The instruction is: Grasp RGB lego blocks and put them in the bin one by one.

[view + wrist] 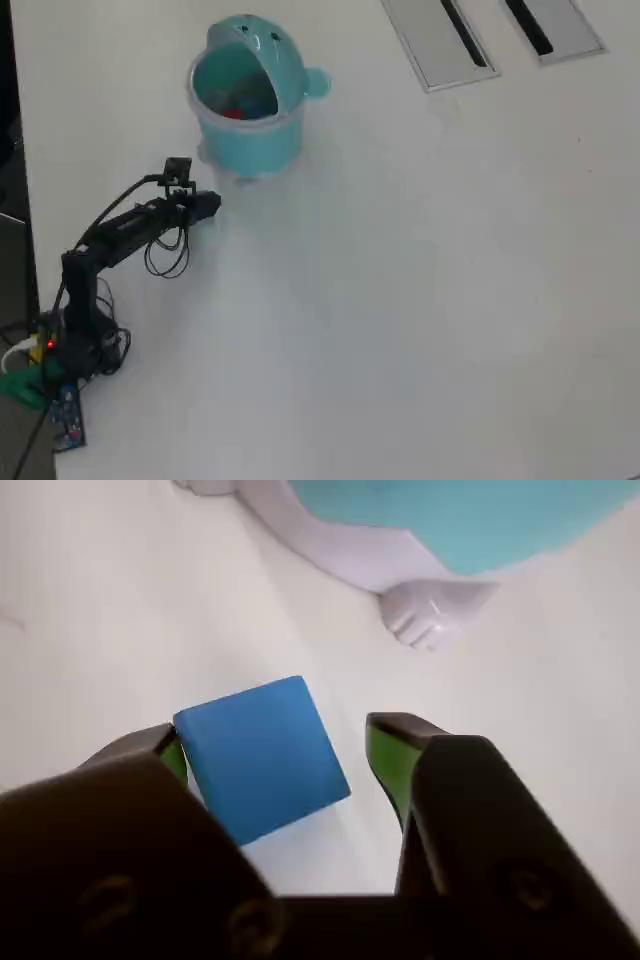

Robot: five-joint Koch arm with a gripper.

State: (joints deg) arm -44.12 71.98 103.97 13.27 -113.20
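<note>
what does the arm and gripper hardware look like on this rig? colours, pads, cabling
Slim black arm on a black base post, with thin black cables looping loose under the forearm and bunching at the base. A small red light shows near the base. In the wrist view the gripper has two chunky black jaws, each lined with a bright green pad on its inner face. Screw holes show in the black jaw bodies.

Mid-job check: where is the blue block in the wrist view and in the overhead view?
Wrist view: the blue block sits low and left of centre, between the green fingertips of the open gripper, on the table.
Overhead view: the block is not visible; the arm's head hides that spot.
Shared landmark: the turquoise bin, top right in the wrist view, upper left in the overhead view.
</note>
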